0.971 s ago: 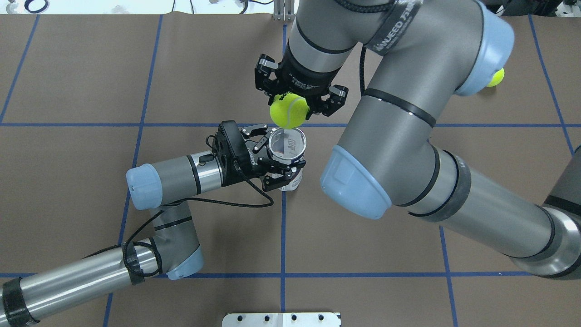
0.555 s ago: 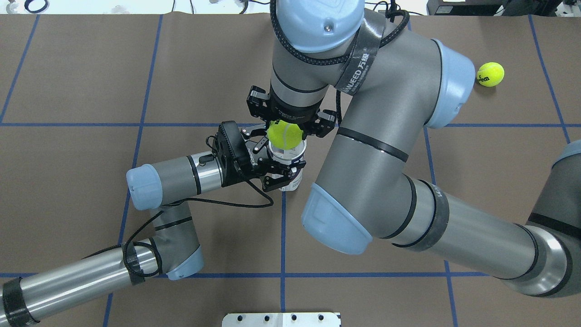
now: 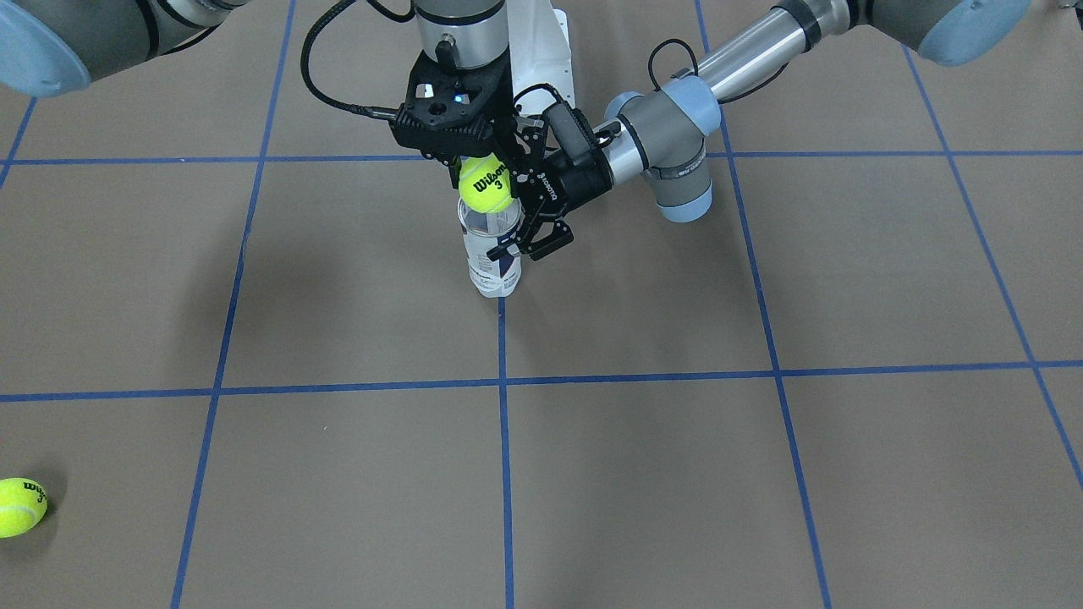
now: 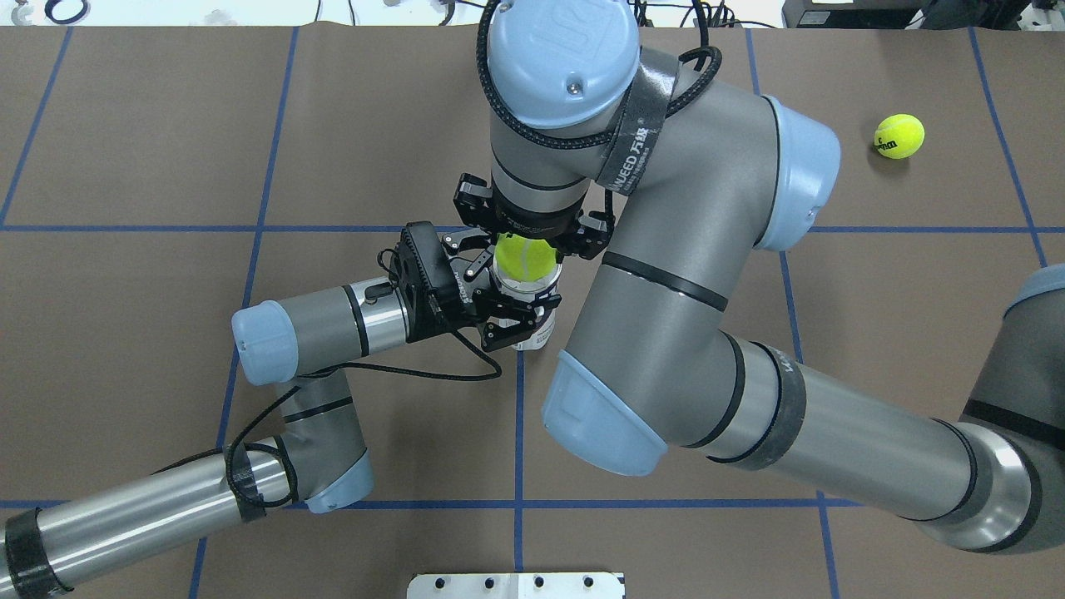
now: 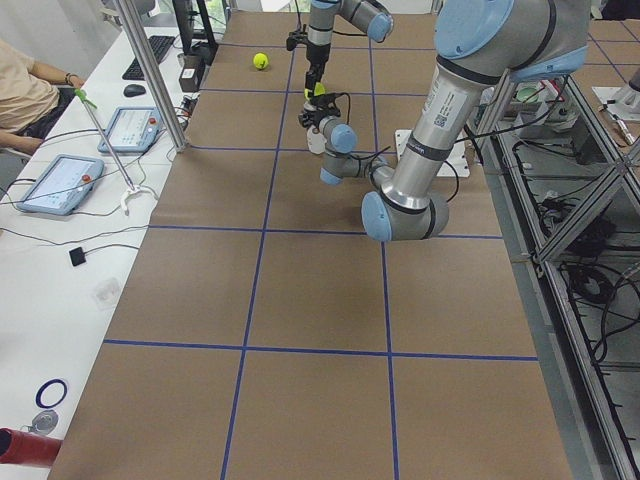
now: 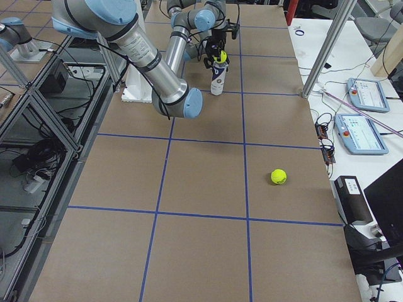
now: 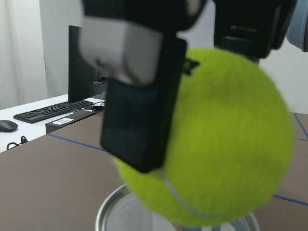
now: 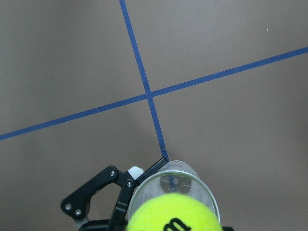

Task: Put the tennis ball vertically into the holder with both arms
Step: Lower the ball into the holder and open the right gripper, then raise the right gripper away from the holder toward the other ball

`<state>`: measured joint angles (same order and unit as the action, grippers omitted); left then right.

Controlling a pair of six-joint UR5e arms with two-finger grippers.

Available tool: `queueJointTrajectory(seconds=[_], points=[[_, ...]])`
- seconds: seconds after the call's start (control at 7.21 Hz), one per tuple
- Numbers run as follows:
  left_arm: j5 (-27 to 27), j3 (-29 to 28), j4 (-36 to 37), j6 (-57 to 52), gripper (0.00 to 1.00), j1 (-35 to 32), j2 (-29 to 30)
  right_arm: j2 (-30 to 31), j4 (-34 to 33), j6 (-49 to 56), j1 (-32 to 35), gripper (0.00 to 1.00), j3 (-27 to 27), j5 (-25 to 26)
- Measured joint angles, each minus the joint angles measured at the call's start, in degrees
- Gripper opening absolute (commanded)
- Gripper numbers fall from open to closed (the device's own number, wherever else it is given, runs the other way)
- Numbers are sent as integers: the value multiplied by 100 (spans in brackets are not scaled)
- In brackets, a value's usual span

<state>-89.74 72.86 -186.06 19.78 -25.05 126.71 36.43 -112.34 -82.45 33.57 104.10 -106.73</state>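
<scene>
- Clear holder, white-navy label, upright; left arm jaws clenched round it.
- Right arm jaws grasp tennis ball at holder's rim.
- Spare ball well apart from holder.

In view are two tennis balls, one holder, two robot arms and two grippers.
</scene>
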Motion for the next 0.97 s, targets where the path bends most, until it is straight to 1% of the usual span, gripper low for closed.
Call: queueJointTrajectory(seconds=[0.42,0.97], points=[[0,0,0,0,83,-1,3,4,-5,15,-21,99,33,165],[0,0,0,0,83,-6,-8,34,-8,116,-8,99,132,159]])
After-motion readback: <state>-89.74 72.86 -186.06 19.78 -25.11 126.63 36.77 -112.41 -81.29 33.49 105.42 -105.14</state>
